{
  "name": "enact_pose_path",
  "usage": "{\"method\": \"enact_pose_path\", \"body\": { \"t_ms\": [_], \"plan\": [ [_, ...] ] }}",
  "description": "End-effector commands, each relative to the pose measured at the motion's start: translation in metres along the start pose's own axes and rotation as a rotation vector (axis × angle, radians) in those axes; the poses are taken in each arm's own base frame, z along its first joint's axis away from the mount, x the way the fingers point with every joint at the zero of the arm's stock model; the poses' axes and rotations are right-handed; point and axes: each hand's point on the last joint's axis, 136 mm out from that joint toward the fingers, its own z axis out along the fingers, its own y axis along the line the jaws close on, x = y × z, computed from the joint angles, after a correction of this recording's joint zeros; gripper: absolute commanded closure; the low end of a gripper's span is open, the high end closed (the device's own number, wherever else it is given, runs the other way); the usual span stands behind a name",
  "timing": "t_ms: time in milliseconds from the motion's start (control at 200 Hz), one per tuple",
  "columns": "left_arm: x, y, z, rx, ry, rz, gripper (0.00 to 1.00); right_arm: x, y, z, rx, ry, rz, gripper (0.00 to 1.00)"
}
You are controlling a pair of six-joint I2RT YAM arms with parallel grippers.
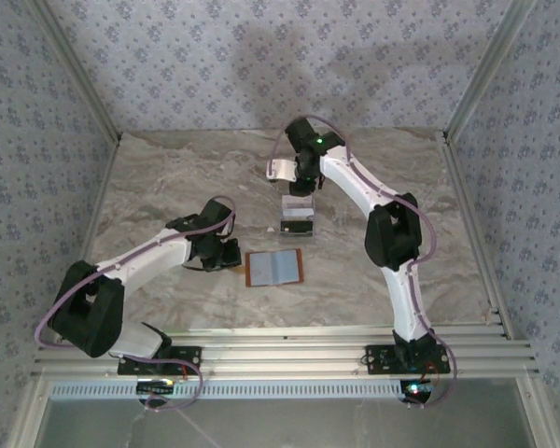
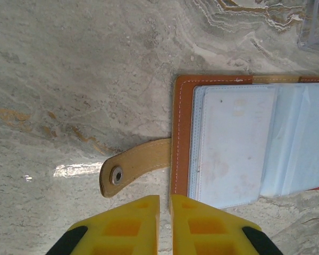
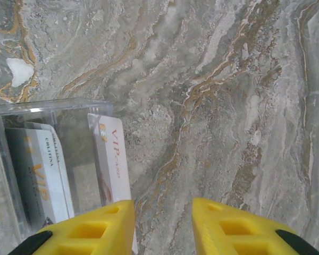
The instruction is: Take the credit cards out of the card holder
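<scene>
The card holder [image 1: 273, 268] lies open and flat on the marble, tan leather with grey-blue inner panels [image 2: 239, 143] and its snap strap [image 2: 133, 166] folded out to the side. My left gripper [image 2: 165, 204] hovers at the holder's strap-side edge, slightly open, with bare table in the thin slit between its yellow fingers. Two whitish credit cards printed "VIP" [image 3: 114, 159] [image 3: 42, 175] stand inside a clear plastic box [image 3: 48, 109]. My right gripper [image 3: 162, 212] is open over bare marble, its left finger just beside the nearer card. In the top view it hangs above the box [image 1: 297, 215].
The clear box's corner [image 2: 315, 26] sits a short way beyond the holder. Aluminium rails [image 1: 280, 345] run along the table's near edge, and patterned walls close in the back and both sides.
</scene>
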Motion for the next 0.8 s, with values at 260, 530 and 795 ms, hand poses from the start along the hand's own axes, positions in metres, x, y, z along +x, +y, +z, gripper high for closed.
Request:
{"method": "enact_pose_path", "body": {
  "t_ms": [260, 530, 795],
  "plan": [
    [-0.004, -0.009, 0.008, 0.043, 0.018, -0.009, 0.86, -0.027, 0.006, -0.073, 0.033, -0.23, 0.455, 0.65],
    [-0.007, -0.011, 0.021, 0.063, 0.046, -0.024, 0.88, -0.038, 0.048, -0.085, -0.169, -0.419, 1.039, 0.78],
    [-0.003, 0.002, 0.035, 0.053, 0.096, -0.046, 0.9, -0.052, 0.113, -0.058, -0.494, -0.367, 1.391, 0.88]
  ]
}}
